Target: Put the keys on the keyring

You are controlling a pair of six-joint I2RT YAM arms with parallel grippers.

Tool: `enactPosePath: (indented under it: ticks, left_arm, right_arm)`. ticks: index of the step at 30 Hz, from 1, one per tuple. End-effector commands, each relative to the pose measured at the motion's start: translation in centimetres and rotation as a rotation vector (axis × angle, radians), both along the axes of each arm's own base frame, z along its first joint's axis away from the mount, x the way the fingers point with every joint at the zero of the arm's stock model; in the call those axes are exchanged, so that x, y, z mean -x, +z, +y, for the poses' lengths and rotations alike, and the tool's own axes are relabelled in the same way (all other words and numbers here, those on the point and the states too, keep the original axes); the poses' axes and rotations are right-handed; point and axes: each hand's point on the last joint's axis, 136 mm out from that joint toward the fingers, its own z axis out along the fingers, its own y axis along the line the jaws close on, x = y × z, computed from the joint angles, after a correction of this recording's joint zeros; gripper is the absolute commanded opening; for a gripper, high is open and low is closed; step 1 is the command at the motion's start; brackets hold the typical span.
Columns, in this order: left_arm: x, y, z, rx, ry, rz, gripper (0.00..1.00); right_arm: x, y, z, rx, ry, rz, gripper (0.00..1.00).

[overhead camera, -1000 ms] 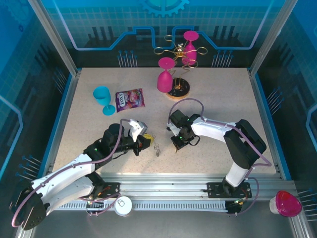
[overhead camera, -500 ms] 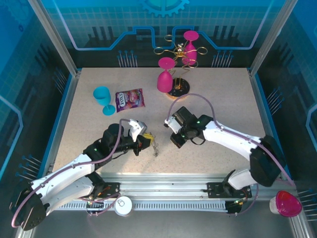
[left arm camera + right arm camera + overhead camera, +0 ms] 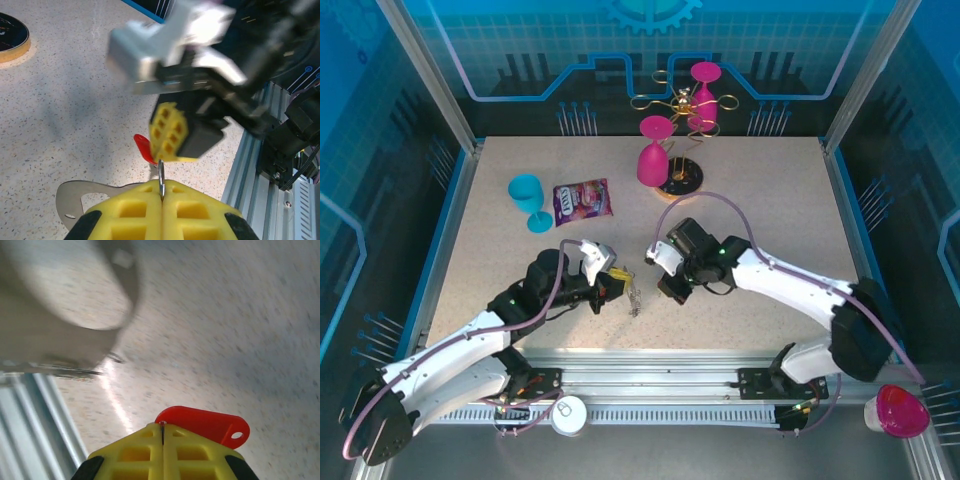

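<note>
Shifted left, the right gripper [image 3: 663, 290] now sits near the left gripper [image 3: 618, 287], its jaws clamping the thin wire beside the red key [image 3: 202, 422], the left's pinching the keyring [image 3: 70, 192].

The key [image 3: 205, 423] is partly hidden behind the right gripper [image 3: 162, 430].

Robot lab cell — aluminium frame [image 3: 428, 75], blue panels [image 3: 520, 50]

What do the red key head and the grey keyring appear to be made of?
The key head looks like plastic: smooth, evenly bright red, with a moulded hole. The keyring is probably metal: a thin flat grey plate with a dull sheen, plus a fine silvery wire ring.
</note>
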Motion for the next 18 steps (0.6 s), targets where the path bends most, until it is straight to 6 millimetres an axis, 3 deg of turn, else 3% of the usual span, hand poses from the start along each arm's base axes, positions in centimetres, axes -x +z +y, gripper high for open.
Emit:
enactPosePath:
  ticks: [1, 10, 14, 18]
  left_arm:
    - [0.0, -0.4, 0.4, -0.008, 0.010, -0.015, 0.00]
    - [0.1, -0.4, 0.5, -0.006, 0.010, -0.014, 0.00]
    - [0.1, -0.4, 0.5, -0.007, 0.011, -0.013, 0.00]
    - [0.1, -0.5, 0.4, -0.007, 0.010, -0.011, 0.00]
  right_arm:
    - [-0.4, -2.8, -2.7, 0.123, -0.194, 0.122, 0.00]
    - [-0.5, -7.5, -4.6, 0.272, -0.291, 0.235, 0.00]
    - [-0.6, -7.7, -4.8, 0.282, -0.296, 0.230, 0.14]
    - [-0.7, -7.6, -4.9, 0.284, -0.294, 0.224, 0.21]
